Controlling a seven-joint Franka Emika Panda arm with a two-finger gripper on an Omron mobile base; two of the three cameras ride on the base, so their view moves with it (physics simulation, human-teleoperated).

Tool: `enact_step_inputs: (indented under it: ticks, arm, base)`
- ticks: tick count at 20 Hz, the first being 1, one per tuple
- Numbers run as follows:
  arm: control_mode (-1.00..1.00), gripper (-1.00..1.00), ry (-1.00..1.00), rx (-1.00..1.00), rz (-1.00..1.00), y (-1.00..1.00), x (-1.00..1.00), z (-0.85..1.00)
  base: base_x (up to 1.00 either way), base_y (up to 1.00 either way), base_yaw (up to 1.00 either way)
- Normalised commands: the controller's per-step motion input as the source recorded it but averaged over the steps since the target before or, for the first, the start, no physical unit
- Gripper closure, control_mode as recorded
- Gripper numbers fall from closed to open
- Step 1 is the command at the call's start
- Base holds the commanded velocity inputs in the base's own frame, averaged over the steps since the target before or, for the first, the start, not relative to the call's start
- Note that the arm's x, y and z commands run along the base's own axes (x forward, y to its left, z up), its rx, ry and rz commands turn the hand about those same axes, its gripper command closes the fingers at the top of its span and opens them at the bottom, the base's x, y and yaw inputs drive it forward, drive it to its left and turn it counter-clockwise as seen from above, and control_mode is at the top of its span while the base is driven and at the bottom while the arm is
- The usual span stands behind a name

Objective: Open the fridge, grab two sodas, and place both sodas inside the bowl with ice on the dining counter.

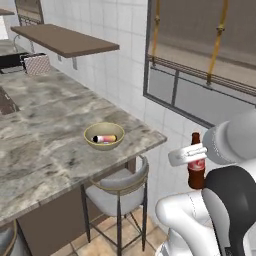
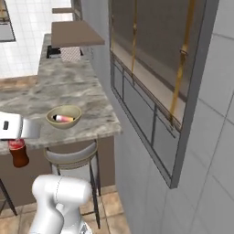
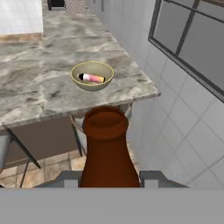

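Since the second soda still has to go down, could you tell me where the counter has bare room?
The dining counter is bare on all sides of the bowl, widest between it and the wooden shelf. The bowl itself already holds one soda. The far end under the shelf is partly taken up.

you're driving a glossy white arm (image 1: 192,220) of rounded, bulbous links, with a dark black joint band (image 1: 235,200) and a pale, boxy white hand (image 2: 11,125).
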Motion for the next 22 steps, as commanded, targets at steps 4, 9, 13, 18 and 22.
enact_step_inputs:
  ticks: [4, 9, 13, 18, 22]
  arm:
    - [1.00, 1.00, 0.00, 0.00, 0.00, 0.00, 0.00, 0.00]
    - [1.00, 1.00, 0.00, 0.00, 0.00, 0.00, 0.00, 0.00]
    - [-1.00, 1.00, 0.14, -0.01, 0.19, -0.03, 0.74, -0.17]
    - [-1.00, 1.00, 0.33, -0.09, 0.18, -0.03, 1.00, -0.21]
    - [-1.00, 1.00, 0.37, -0.27, 0.05, 0.19, 0.99, -0.37]
  base:
    - [0.78, 0.33, 0.25]
    - [0.75, -0.01, 0.25]
    - [0.21, 0.00, 0.06]
    - [0.00, 0.00, 0.00]
    - [0.00, 0.00, 0.00]
